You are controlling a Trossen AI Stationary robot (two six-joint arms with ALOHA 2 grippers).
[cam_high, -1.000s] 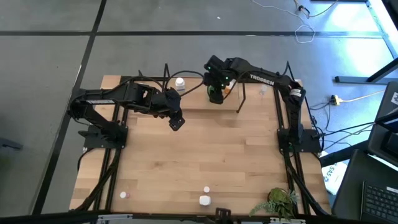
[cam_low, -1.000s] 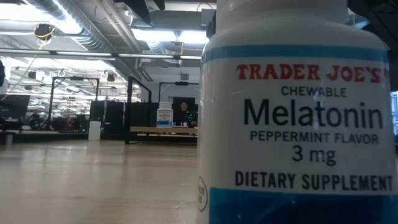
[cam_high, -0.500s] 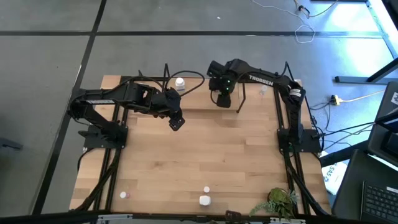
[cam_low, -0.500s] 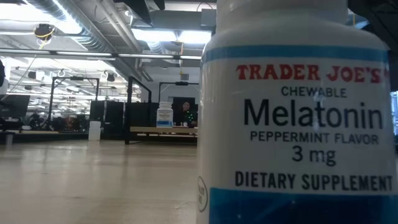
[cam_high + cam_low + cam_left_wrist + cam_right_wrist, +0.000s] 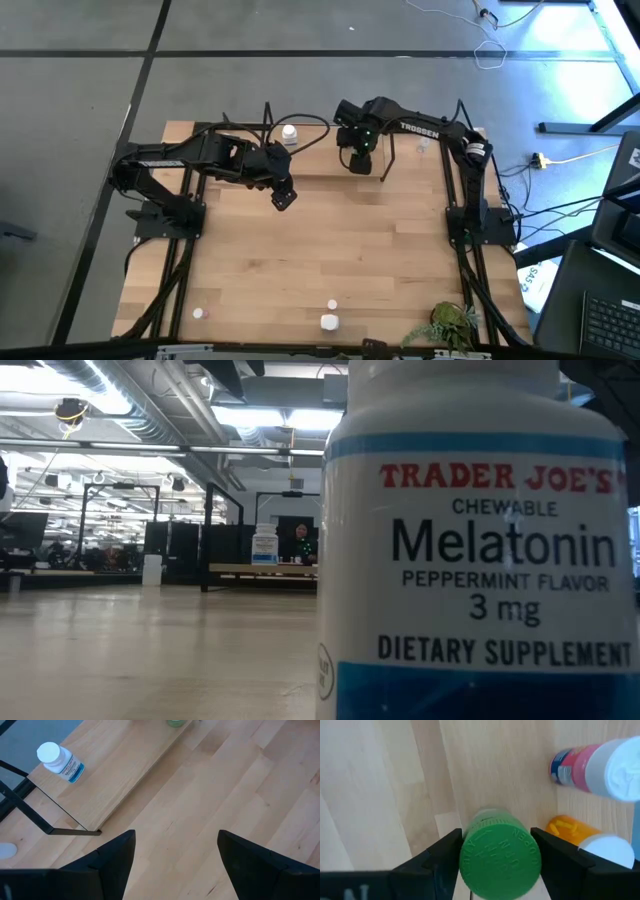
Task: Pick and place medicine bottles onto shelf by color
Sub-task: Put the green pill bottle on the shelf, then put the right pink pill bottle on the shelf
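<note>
My right gripper [image 5: 358, 160] is over the shelf [image 5: 318, 162] at the table's far side, shut on a green medicine bottle [image 5: 500, 855]. Beside it on the light wood board are a pink bottle with a white cap [image 5: 595, 765], standing upright, and an orange bottle with a white cap [image 5: 592, 842]. A white bottle [image 5: 289, 133] stands on its base on the shelf's left part, and also shows in the left wrist view [image 5: 60, 762]. My left gripper [image 5: 283, 198] hovers open over the table just in front of the shelf. My right gripper has the green bottle's ribbed cap [image 5: 470, 857] pinched between its two fingers [image 5: 445, 852], one on each side, coming from above and pointing down. The bottle rests on the shelf board.
A large white melatonin bottle [image 5: 480, 560] stands right before the low camera. Three small white bottles [image 5: 330, 321] sit along the table's near edge, with a leafy plant [image 5: 450, 322] at the near right corner. Bare wood lies across the table's middle.
My right gripper has moved a little toward the table's right and near edges along the shelf, coming down onto the green bottle, then held still. My left gripper has stayed where it was.
</note>
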